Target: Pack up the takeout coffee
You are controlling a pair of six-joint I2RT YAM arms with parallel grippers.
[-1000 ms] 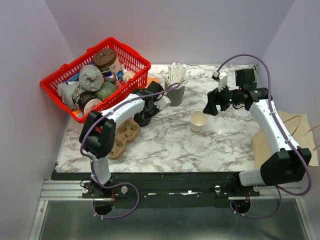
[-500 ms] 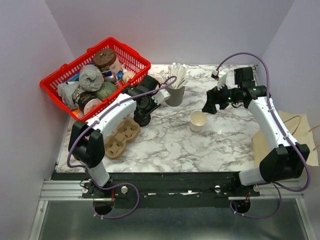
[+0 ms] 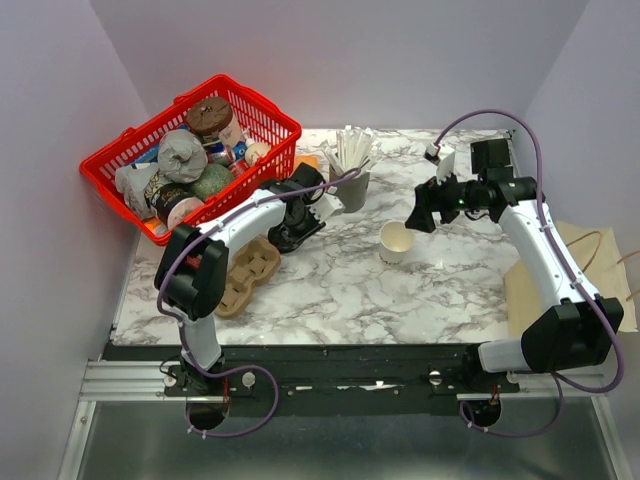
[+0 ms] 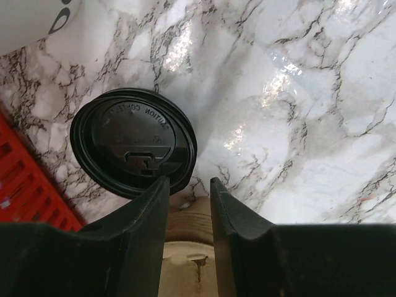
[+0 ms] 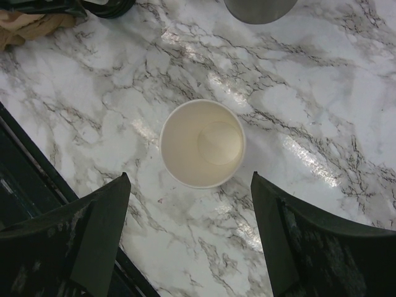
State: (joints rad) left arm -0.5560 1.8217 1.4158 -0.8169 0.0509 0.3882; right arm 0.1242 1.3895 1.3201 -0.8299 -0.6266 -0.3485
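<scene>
My left claw (image 4: 190, 180) hangs over the marble table (image 4: 309, 93) with its 2 fingers (image 4: 139, 213) apart by a narrow gap, and nothing is between them. The black lid (image 4: 133, 150) lies flat on the table just in front of the fingertips, a little to one side of the gap. Its near edge comes up to the tip of 1 finger; I cannot tell if they touch. Through the gap I see a part of the brown cup carrier (image 4: 185, 219), and the red basket (image 4: 21, 182) is at the edge of this view.

My right claw (image 5: 189, 178) stands wide apart and holds nothing. The cream paper cup (image 5: 202, 143) stands upright on the table under it, between the 2 fingers in the wrist view, with free space on both sides. The cup has no lid on it. In the top view the cup is well apart from the lid, and the grey cup of white sticks (image 3: 350, 187) stands beyond them.
</scene>
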